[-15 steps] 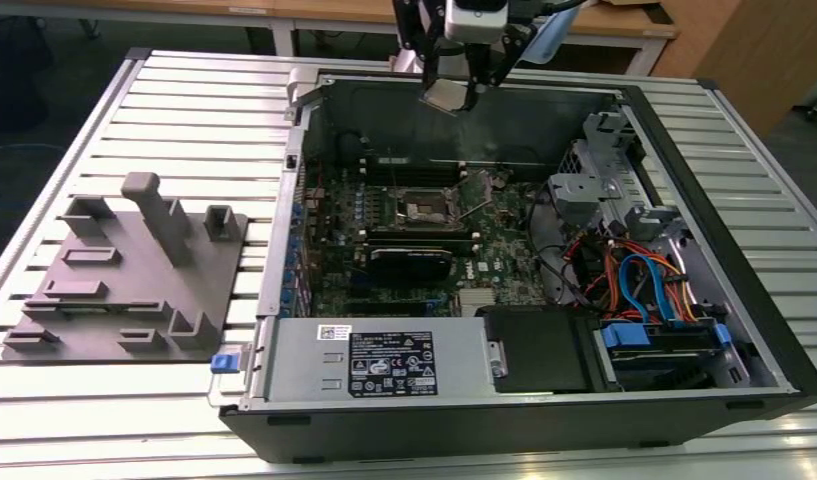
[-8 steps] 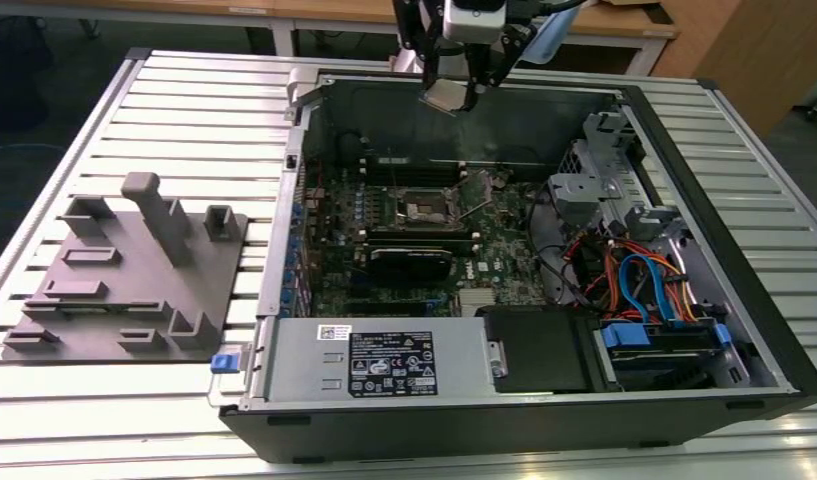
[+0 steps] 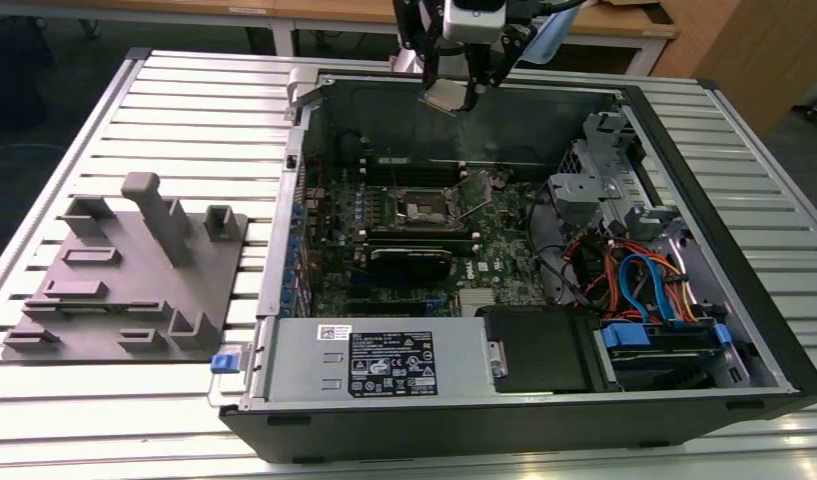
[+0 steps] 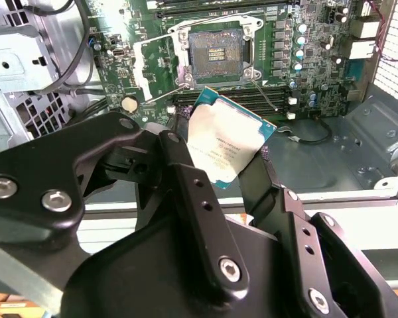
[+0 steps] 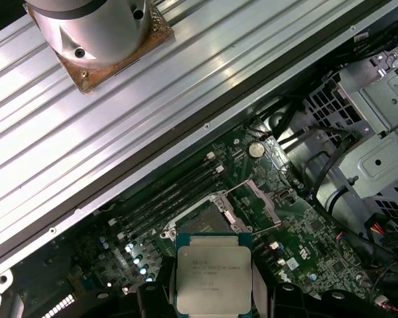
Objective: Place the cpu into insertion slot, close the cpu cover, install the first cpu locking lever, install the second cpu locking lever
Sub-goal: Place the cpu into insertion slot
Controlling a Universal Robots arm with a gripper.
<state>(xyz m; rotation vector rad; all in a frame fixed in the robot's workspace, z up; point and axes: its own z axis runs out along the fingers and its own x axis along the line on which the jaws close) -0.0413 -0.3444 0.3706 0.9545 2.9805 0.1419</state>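
— Above the open computer case [image 3: 728,140], the cpu [image 4: 229,139] hangs tilted, pinched at two edges by the tool [image 4: 220,165].
— And the insertion slot [image 4: 215,56]?
— Bare on the green motherboard [image 4: 318,40], below the chip and apart from it; the cpu cover [image 4: 140,63] stands swung open beside it.
— Room around?
— Case walls ring the board; a drive cage [image 3: 588,185] and cables [image 3: 635,275] crowd the exterior view's right. A grey fixture [image 3: 128,270] sits on the slatted surface [image 3: 181,90] at its left.
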